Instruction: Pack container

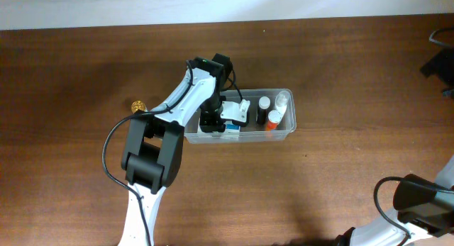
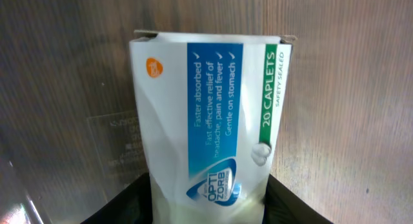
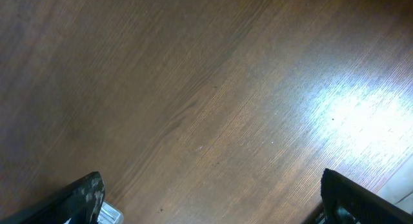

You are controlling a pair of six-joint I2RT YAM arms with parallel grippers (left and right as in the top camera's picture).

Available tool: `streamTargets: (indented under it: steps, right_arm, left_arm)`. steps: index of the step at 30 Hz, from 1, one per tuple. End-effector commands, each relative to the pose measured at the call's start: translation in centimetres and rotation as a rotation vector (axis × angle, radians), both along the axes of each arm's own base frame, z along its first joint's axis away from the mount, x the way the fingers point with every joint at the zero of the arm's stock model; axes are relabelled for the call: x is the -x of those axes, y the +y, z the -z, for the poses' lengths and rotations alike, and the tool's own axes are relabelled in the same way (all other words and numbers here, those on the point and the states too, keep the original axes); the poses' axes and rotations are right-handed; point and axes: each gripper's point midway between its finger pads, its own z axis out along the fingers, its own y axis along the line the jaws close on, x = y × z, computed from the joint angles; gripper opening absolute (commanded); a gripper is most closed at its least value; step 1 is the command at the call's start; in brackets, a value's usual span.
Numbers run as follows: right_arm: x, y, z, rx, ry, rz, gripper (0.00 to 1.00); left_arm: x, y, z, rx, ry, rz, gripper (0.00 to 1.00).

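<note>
The clear plastic container (image 1: 286, 133) stands on the wooden table right of centre. My left gripper (image 1: 213, 123) reaches down into its left end and is half open around a white, blue and green caplet box (image 1: 230, 130). In the left wrist view the box (image 2: 206, 114) stands between my black fingers (image 2: 210, 211), with the container's see-through wall (image 2: 110, 146) to the left. Three small bottles lie in the container's right half: a black one (image 1: 264, 108), a clear one (image 1: 282, 99) and an orange one (image 1: 273, 121). My right gripper (image 3: 213, 208) is open and empty over bare wood.
A small gold object (image 1: 137, 105) lies on the table left of the left arm. My right arm's base (image 1: 420, 196) sits at the bottom right corner. My right gripper shows at the right edge. A small pale object (image 3: 110, 215) shows beside my right gripper's left finger.
</note>
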Motion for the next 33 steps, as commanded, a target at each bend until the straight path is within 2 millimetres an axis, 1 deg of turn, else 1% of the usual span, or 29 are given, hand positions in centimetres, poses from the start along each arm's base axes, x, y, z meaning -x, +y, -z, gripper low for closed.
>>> streamTargets:
  steps: [1,9,10,12,17,22,33]
  right_arm:
    - [0.4,-0.1,-0.2,0.011,0.005,0.005,0.98]
    - [0.4,-0.1,-0.2,0.011,0.005,0.005,0.98]
    - [0.4,-0.1,-0.2,0.011,0.005,0.005,0.98]
    - [0.4,-0.1,-0.2,0.011,0.005,0.005,0.98]
    - [0.4,-0.1,-0.2,0.011,0.005,0.005,0.98]
    - [0.4,-0.1,-0.2,0.011,0.005,0.005,0.98]
    - [0.4,-0.1,-0.2,0.011,0.005,0.005,0.98]
  left_arm:
    - [0.3,-0.1,0.5,0.012,0.022,0.015,0.55]
    - [0.3,-0.1,0.5,0.010,0.021,0.015,0.58]
    - [0.3,0.0,0.6,0.008,0.020,0.016,0.63]
    - [0.3,0.0,0.5,0.004,0.020,0.017,0.69]
    - [-0.2,-0.2,-0.1,0.010,0.006,0.016,0.72]
    - [-1.0,-0.6,-1.4,0.021,-0.019,0.013,0.72]
    - [-2.2,-1.1,-5.4,0.039,-0.060,0.001,0.72]
